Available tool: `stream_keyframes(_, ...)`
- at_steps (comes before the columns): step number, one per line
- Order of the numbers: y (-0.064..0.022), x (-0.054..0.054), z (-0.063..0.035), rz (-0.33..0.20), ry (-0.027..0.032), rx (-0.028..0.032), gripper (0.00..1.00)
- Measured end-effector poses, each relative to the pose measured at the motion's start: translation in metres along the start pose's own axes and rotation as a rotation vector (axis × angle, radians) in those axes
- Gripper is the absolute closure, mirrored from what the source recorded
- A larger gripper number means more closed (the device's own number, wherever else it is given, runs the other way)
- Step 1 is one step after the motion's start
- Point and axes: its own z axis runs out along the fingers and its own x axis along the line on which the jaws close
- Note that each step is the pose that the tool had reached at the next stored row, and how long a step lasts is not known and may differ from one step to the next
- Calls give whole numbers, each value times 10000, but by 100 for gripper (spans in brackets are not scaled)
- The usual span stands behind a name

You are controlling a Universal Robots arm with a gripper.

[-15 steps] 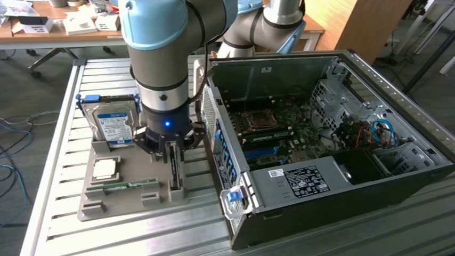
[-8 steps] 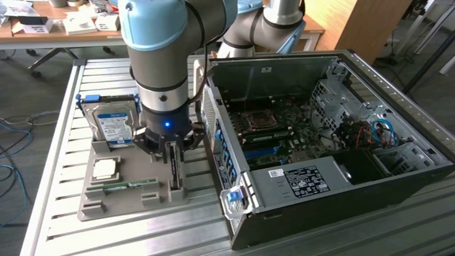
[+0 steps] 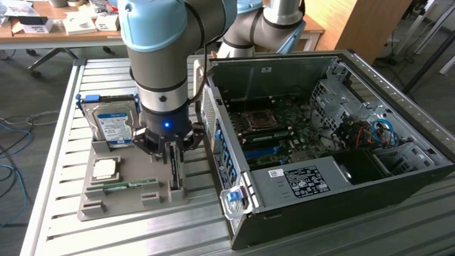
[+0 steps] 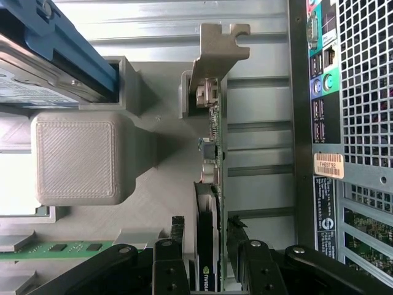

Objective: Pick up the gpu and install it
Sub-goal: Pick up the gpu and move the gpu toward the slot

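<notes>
Straddling gpu (image 4: 209,203), no grip yet
Ur gripper (image 4: 207,224) jaws part open, one each side; card stands on edge in gray holder (image 3: 106,205) beside PC case (image 3: 306,218), so top edge's reachable.

Silver ribbed aluminium table (image 3: 57,224) carries two things directly. A flat grey 3D-printed plastic holder tray (image 3: 114,208) sits on the exterior view's left, near side. An open black metal computer tower case (image 3: 320,213) lies on its side on the exterior view's right, just beside the tray, bare slats between them.
</notes>
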Motion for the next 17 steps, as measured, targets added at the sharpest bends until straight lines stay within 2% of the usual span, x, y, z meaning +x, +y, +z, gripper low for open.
stream_keyframes(10,0,0,4,0,0,1,58)
stream_keyframes(12,0,0,4,0,1,1,60)
stream_keyframes(13,0,0,4,1,1,1,67)
stream_keyframes(17,0,0,4,0,1,1,67)
